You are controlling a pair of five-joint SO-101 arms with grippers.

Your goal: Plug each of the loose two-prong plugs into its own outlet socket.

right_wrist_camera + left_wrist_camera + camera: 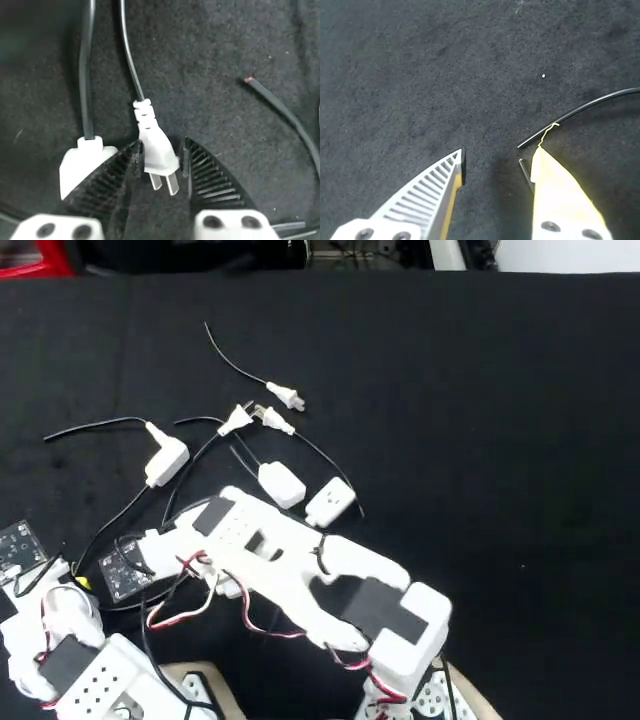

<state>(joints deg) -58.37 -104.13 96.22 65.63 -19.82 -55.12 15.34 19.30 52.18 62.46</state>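
White right arm (300, 560) reaches low from the near right edge toward the table middle and lies over the cords. The right gripper (161, 146) is part open around a white two-prong plug (156, 152). Fingers sit on both flanks of the plug body, the prongs point back at the wrist, and the cord runs away. The left arm (70, 665) is folded at the near left corner. The left gripper (500, 152) is released, part open, with nothing between the fingers, low over the cloth.

A white block (82, 167) on a thick cord sits just beside one right finger. A wire with a bare copper tip (248, 80) lies apart. A thin black wire end (570, 112) is just beside a left fingertip.

Beyond the right arm lie the far plug (286, 397), the middle plug (276, 422) and the third plug (237, 420), all loose. Two white outlet blocks (281, 483) lie at the arm's far edge. An angled white block (165, 460) lies off to the side.

Black cloth (480, 440) covers the table. A red object (35, 255) sits past the far corner.
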